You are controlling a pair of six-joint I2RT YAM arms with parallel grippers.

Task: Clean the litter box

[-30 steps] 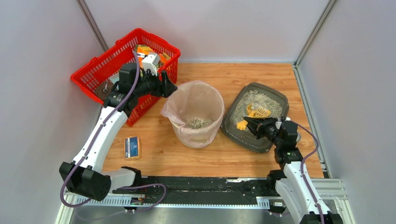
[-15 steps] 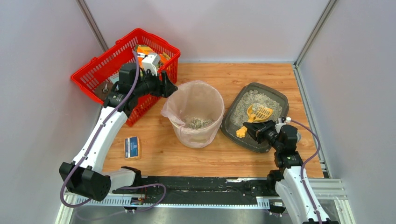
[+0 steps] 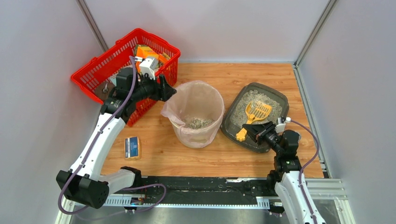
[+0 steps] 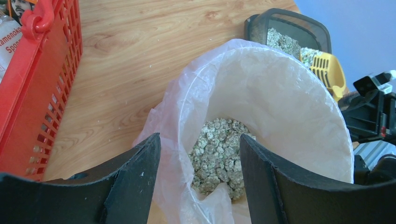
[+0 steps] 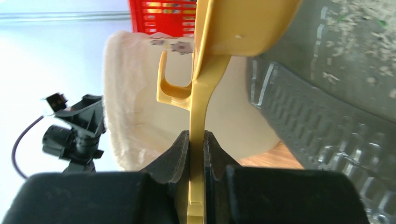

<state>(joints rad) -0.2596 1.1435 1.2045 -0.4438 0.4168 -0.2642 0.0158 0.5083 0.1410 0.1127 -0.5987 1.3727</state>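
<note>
A red mesh basket (image 3: 105,70) with packaged goods in it stands at the far left of the wooden table (image 3: 243,77). A small blue-labelled pack (image 3: 132,147) lies nearer, on the bare wood. The left gripper (image 3: 167,89) hangs at the far-left rim of the round beige bin (image 3: 212,100). Its claw is released and holds nothing. In the left wrist view its two fingers (image 4: 140,172) stand wide apart above the clear bag liner (image 4: 163,121). A heap of greyish clumps (image 3: 200,123) sits in the bottom of the bin. Just right of the bin, the dark grey litter box (image 3: 229,125) lies at an angle on the right side of the table, with pale gravelly litter inside. A yellow scoop (image 3: 258,111) is held up with its slotted head above the litter. The right gripper (image 3: 251,133), at the box's near rim, is clenched on the scoop's handle
</note>
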